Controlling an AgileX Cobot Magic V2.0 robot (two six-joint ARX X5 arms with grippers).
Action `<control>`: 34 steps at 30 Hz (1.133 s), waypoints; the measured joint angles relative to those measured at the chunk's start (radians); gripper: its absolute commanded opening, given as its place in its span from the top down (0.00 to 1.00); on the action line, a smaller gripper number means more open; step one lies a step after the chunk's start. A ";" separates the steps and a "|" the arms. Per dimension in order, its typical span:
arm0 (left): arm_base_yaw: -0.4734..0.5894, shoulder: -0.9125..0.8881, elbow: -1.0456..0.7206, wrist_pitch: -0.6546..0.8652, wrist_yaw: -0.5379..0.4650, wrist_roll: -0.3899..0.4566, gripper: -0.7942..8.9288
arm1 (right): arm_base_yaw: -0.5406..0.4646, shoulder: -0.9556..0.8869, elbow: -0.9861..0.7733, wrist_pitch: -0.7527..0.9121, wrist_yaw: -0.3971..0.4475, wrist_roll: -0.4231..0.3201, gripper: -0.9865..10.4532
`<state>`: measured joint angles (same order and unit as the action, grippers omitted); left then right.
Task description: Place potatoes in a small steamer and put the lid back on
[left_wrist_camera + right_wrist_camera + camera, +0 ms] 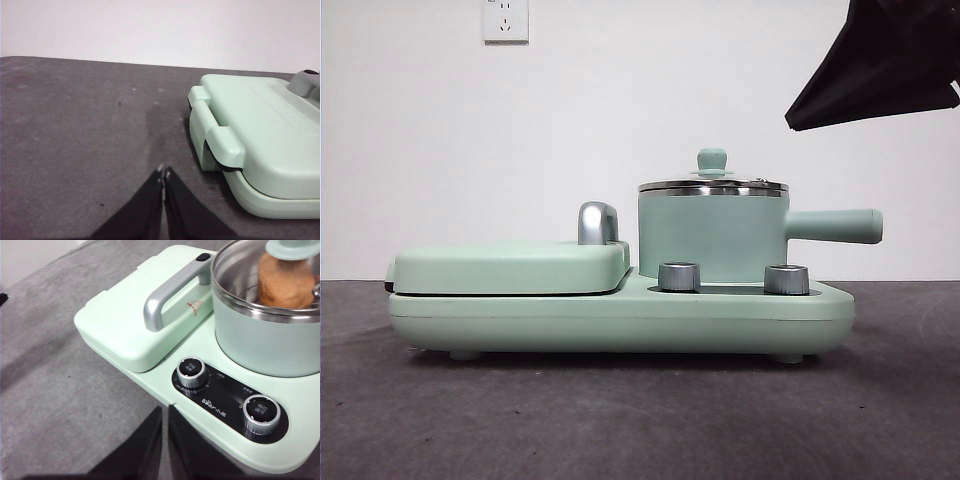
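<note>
The mint-green small steamer (pixel 712 235) stands on the right of the appliance base, its long handle (pixel 835 226) pointing right. The glass lid (pixel 712 186) with its green knob sits on it. In the right wrist view the orange-brown potato (pixel 285 282) stands inside the steamer (pixel 270 342) under the lid (pixel 292 247). My right gripper (pixel 165 412) is shut and empty, raised above the table in front of the dials. My left gripper (pixel 163 172) is shut and empty over bare table beside the griddle's end.
The flat mint-green griddle (pixel 510 268) with its chrome handle (pixel 597 222) takes the base's left side. Two steel dials (pixel 679 277) (pixel 786 279) stand on the base (pixel 620 320). A black arm part (pixel 880 60) hangs at the top right corner. The table is dark grey.
</note>
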<state>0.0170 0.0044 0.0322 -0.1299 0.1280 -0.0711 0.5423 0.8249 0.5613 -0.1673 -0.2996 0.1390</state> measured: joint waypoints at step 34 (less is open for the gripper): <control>0.000 0.000 0.000 0.003 0.000 0.000 0.91 | -0.496 -0.824 -0.545 0.085 0.240 -0.143 0.90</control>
<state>0.0170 0.0044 0.0322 -0.1272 0.1280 -0.0711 0.0463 0.0013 0.0162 -0.0826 -0.0597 -0.0036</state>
